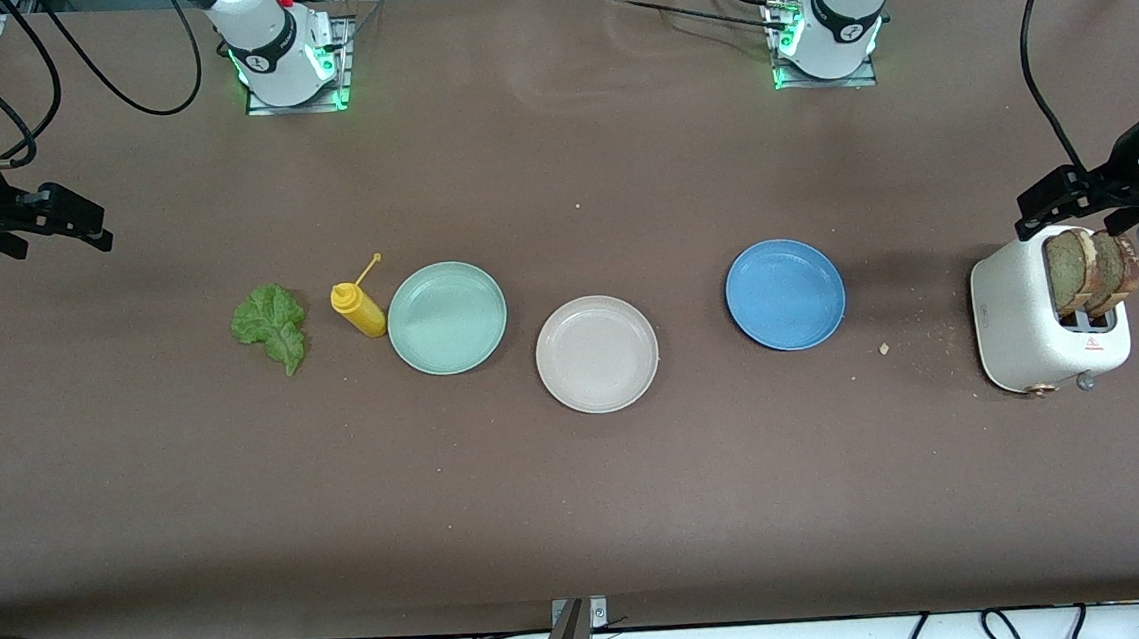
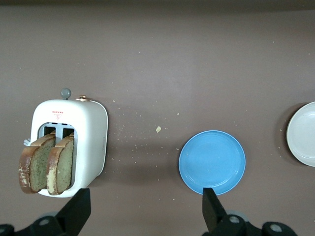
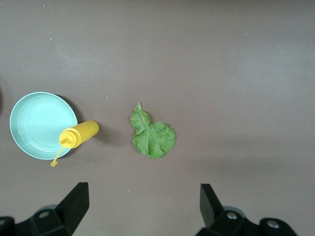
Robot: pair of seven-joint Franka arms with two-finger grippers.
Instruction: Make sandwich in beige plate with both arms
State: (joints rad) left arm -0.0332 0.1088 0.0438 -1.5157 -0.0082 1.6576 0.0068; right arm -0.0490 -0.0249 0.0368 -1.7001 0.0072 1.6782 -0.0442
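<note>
two brown bread slices [image 1: 1092, 270] upright in toaster [image 1: 1041, 327]; beige plate [image 1: 597, 354] bare; both grippers spread.

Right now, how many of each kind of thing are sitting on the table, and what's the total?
Plates: 3, the beige plate, mint green plate, blue plate
Bread slices: 2, in the toaster
Toaster: 1
Lettuce leaf: 1
Mustard bottle: 1
Total: 8
</note>
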